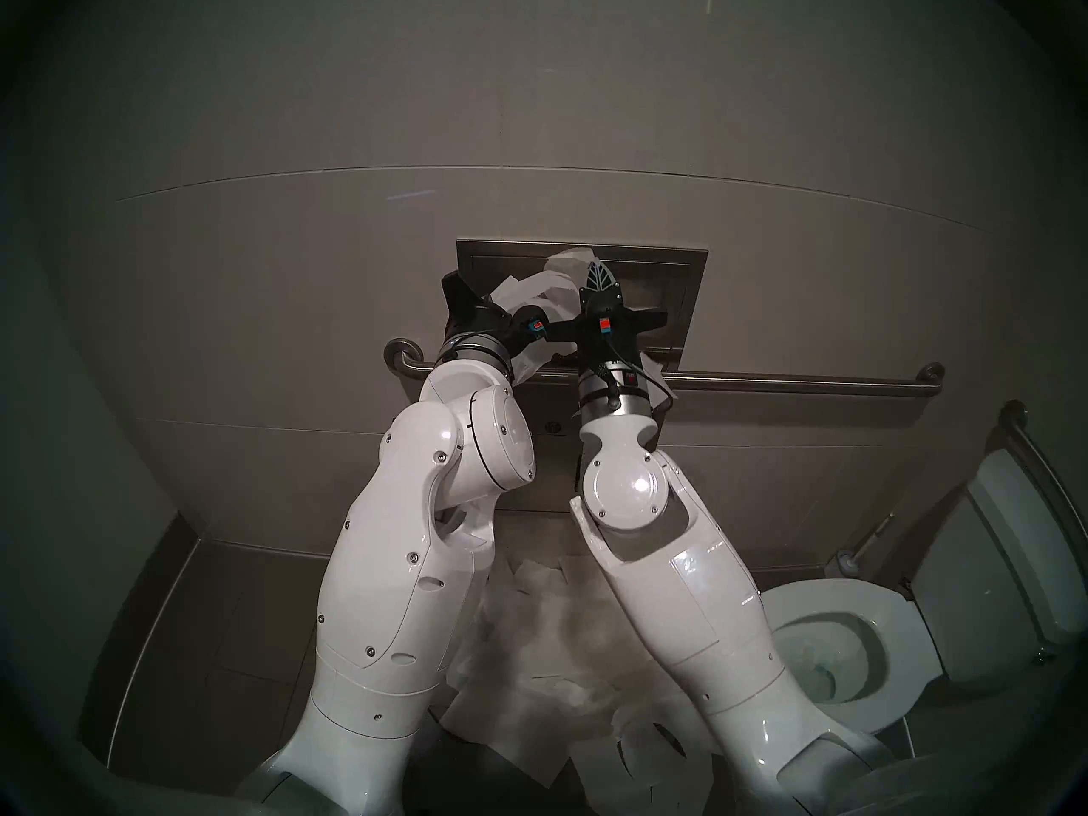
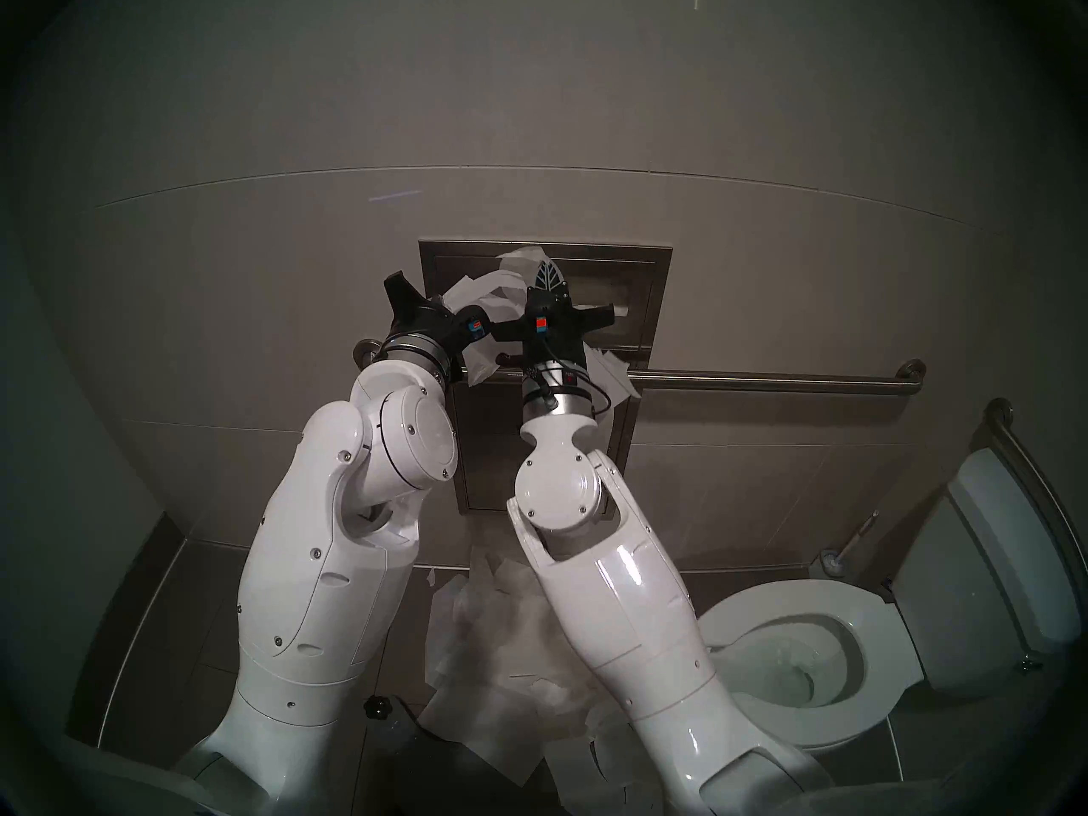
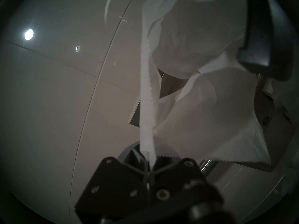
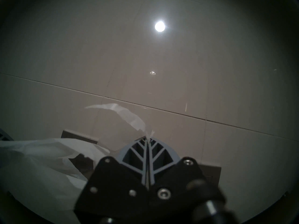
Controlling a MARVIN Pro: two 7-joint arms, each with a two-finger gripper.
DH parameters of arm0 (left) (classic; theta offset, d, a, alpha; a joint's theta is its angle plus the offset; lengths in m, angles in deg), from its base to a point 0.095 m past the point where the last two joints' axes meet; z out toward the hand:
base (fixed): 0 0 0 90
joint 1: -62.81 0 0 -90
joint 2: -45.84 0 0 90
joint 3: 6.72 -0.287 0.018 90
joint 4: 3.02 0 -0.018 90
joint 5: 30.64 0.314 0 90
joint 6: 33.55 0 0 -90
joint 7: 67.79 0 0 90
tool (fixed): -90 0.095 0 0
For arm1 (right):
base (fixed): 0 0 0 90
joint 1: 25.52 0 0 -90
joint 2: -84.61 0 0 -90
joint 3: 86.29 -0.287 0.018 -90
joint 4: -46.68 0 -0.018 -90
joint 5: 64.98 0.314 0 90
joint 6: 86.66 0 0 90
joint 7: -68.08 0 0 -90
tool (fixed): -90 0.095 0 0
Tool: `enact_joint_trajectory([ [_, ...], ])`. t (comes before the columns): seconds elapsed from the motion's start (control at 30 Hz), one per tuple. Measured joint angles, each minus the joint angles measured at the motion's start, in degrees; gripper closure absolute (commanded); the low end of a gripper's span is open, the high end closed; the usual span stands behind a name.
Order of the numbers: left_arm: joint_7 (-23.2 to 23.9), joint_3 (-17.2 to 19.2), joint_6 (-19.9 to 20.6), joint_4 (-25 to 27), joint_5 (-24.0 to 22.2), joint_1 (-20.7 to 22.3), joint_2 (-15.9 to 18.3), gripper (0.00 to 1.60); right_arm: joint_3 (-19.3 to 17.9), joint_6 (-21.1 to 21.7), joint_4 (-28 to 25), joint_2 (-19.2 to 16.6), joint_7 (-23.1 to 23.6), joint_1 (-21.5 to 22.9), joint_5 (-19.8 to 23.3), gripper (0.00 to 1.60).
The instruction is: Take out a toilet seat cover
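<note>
While both arms reach up at the wall dispenser (image 1: 677,279), the left gripper (image 3: 149,162) and right gripper (image 4: 148,138) pinch the crumpled toilet seat cover (image 1: 547,294) strung between them.

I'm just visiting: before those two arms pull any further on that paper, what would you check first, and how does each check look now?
1. Left claw shut on the toilet seat cover: ok.
2. Right claw shut on a corner of it: ok, though only a thin wisp shows.
3. Cover untorn: cannot tell.
4. Cover free of the wall dispenser: cannot tell; the arms hide it.
5. Floor tidy: not ok, loose sheets are piled there.
</note>
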Motion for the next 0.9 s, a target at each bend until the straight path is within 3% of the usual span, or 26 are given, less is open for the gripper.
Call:
enact_joint_trajectory([
  [0.43, 0.3, -2.8, 1.0, 1.2, 0.2, -1.3, 1.0, 1.6, 0.7, 5.7, -7.1, -1.3, -0.9, -6.2, -0.3, 1.6],
  [0.9, 0.3, -4.1, 2.9, 1.2, 0.6, -1.5, 1.2, 1.6, -1.7, 5.9, -9.1, -2.7, -1.1, -7.3, 0.5, 1.6],
])
